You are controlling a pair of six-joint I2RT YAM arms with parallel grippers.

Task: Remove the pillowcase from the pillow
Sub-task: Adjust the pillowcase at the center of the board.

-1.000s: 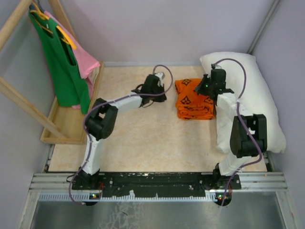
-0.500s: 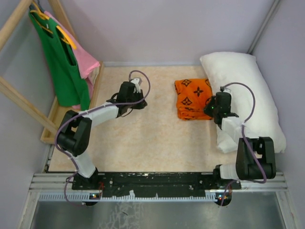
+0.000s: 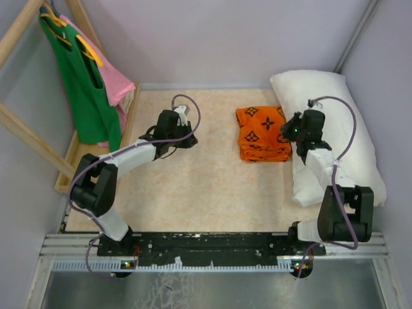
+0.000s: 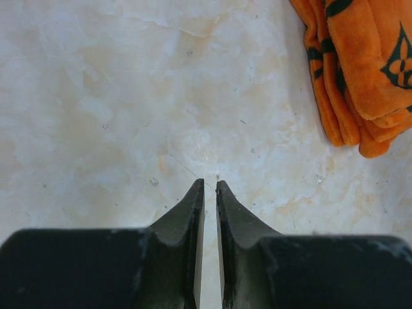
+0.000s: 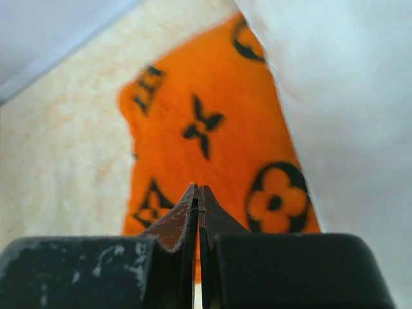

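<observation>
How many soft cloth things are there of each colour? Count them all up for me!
Orange: 1, the pillowcase
White: 1, the pillow
Green: 1, the tank top
Pink: 1, the pink garment
Total: 4

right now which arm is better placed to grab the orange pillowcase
Right. The right gripper hangs at the edge of the pillowcase beside the pillow; the left gripper sits farther off over the table, likely a longer reach.
</observation>
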